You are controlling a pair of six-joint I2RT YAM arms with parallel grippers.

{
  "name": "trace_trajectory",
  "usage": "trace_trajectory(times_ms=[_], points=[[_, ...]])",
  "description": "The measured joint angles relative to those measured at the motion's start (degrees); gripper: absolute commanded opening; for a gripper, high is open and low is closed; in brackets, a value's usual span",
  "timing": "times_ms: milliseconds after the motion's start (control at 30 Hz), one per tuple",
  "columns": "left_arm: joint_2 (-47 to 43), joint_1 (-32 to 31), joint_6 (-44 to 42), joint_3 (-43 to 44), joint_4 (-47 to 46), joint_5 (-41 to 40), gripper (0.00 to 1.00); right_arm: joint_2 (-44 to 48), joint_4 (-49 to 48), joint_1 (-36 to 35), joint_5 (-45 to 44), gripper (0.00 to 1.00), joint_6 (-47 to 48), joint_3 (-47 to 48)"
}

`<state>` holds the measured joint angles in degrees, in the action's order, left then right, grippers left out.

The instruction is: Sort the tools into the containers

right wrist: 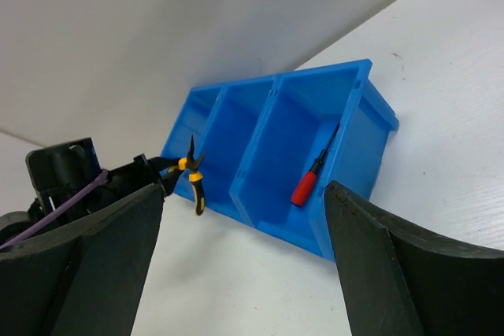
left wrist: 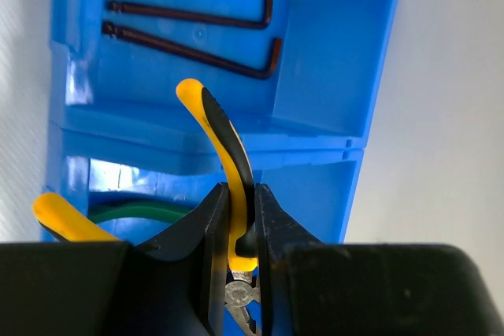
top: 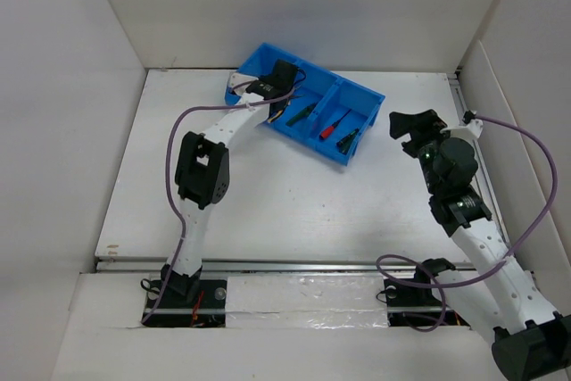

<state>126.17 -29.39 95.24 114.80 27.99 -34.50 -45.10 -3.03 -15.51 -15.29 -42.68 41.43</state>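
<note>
Tabletop (top: pixel 294 202), white and walled on three sides, carries the blue bin (top: pixel 308 142) at its far middle, set at an angle with its three compartments in a row. Both arms rise from the near edge. The left arm reaches to the bin and its left gripper (left wrist: pixel 239 226) hangs over the middle compartment. The right arm stands well apart to the right of the bin, and its right gripper (top: pixel 401 134) has its fingers spread wide with nothing between them; the wrist view looks through that gap at the bin (right wrist: pixel 362 123). The left gripper's fingers are pressed nearly together on one handle of the yellow-handled pliers (left wrist: pixel 224 139). That handle curves up and away from the fingers, the other handle splays off to the side, and the metal head lies back between the fingers toward the wrist. From the right wrist the pliers (right wrist: pixel 194 182) show hanging by the bin's left part; whether they touch it I cannot tell. A green handle (left wrist: pixel 142 212) lies in the compartment below them. Two dark hex keys (left wrist: pixel 189 51) lie side by side in the end compartment beyond. The other end compartment holds a red-handled screwdriver (top: pixel 332 127) and, beside it, a green-handled tool (top: pixel 350 138).
</note>
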Motion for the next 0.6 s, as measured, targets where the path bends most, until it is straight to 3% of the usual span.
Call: trace_trajectory(times_ms=[600], points=[[3.39, -4.09, 1.97, 0.09, -9.57, -2.03, 0.00, -2.12, -0.46, 0.04, -1.62, 0.87, 0.55, 0.11]])
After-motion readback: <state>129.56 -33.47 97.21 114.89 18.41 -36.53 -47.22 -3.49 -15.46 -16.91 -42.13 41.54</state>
